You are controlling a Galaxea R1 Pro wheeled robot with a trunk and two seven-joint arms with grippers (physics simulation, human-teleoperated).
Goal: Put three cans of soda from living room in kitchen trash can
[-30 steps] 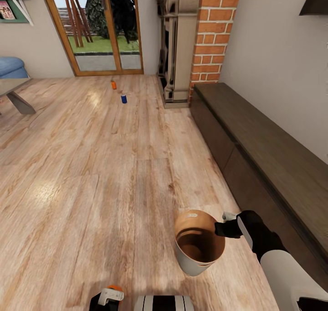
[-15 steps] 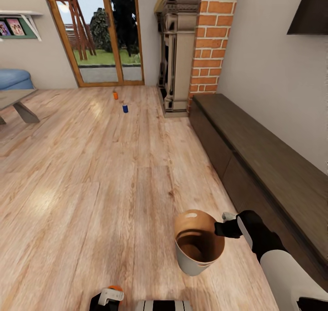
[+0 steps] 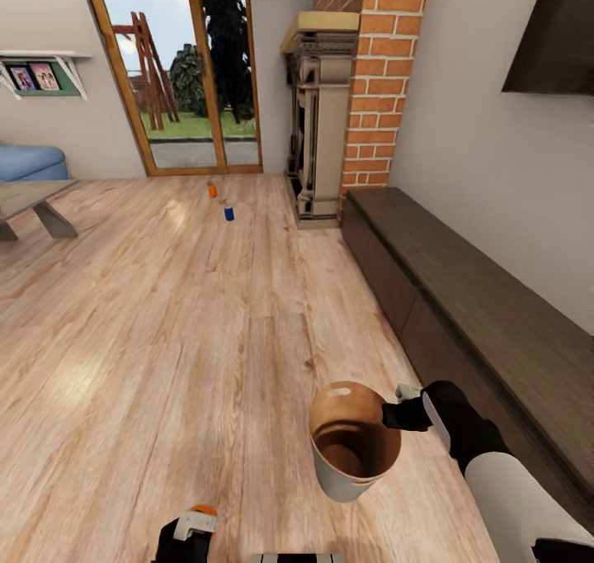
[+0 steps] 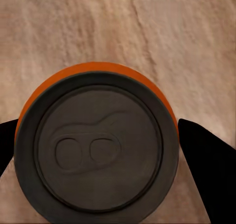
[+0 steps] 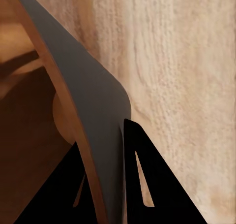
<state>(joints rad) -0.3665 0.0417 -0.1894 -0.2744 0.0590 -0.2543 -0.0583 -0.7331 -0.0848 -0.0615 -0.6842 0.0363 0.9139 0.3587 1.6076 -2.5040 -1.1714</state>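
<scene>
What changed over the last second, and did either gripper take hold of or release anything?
The view tilted up or pulled back: the far cans and fireplace sit lower in frame. Nothing was grabbed or released. The right gripper still pinches the trash can rim; the left gripper still holds an orange can.

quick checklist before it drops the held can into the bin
1. Orange soda can with grey metal top between the left gripper jaws: ok.
2. Pale grey tapered trash can with brown inside held at the rim by the right gripper: ok.
3. Bin upright, opening up: ok.
4. Bin empty: ok.
5. Can above the opening: not ok, it sits off to the bin's left.
6. Orange can and dark blue can collected: not ok.
</scene>
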